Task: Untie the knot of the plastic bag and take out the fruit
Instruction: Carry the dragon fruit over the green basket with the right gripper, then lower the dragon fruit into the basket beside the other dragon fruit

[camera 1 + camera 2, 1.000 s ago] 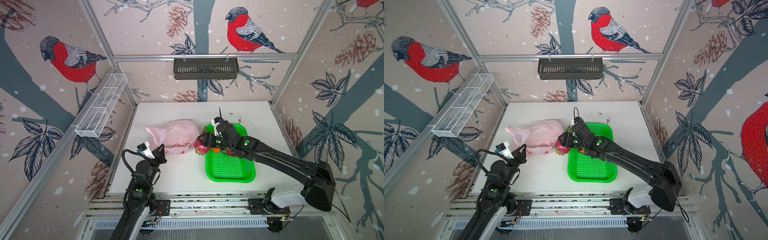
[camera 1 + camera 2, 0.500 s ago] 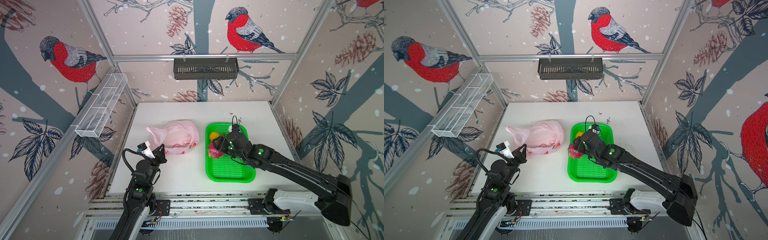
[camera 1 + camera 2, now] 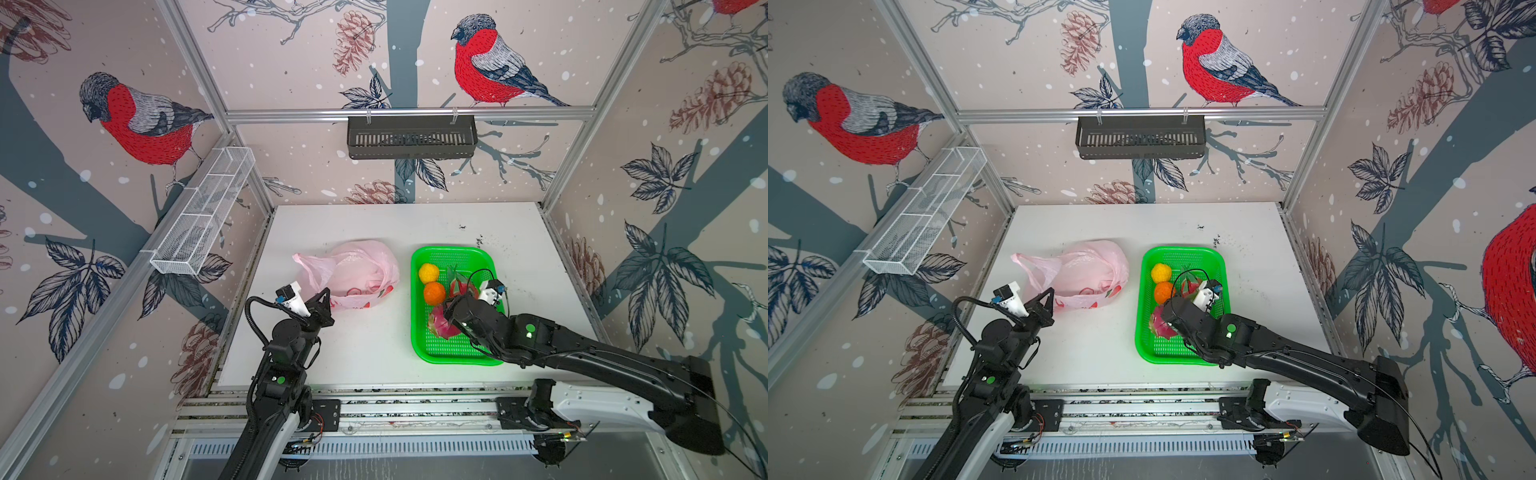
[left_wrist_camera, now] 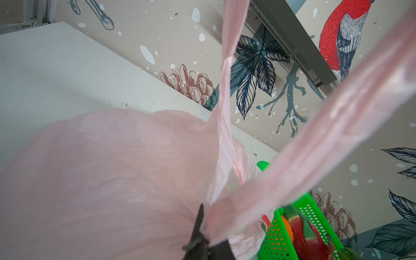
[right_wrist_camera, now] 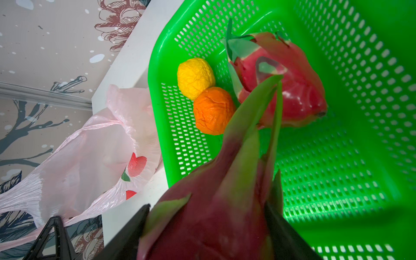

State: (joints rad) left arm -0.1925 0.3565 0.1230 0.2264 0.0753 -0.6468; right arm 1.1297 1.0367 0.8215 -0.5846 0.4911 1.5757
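The pale pink plastic bag [image 3: 353, 270] [image 3: 1084, 266] lies slack on the white table. My left gripper [image 3: 322, 299] [image 4: 206, 227] is shut on one of its handle strips [image 4: 225, 90], at the bag's near edge. The knot is out of view. My right gripper [image 3: 446, 316] [image 5: 207, 225] is shut on a magenta dragon fruit [image 3: 440, 326] [image 5: 213, 213], held low over the near left part of the green basket [image 3: 453, 250]. In the basket lie a yellow ball [image 5: 195, 77], an orange ball [image 5: 212, 110] and a second dragon fruit [image 5: 288, 90].
A black slotted rack [image 3: 411, 137] hangs on the back wall. A white wire shelf [image 3: 203, 216] runs along the left wall. Aluminium frame posts stand at the table's corners, and a rail runs along its front edge.
My right gripper has carried the dragon fruit from the bag's mouth rightward and nearer, over the basket. The bag has kept its shape. The left arm has not moved.
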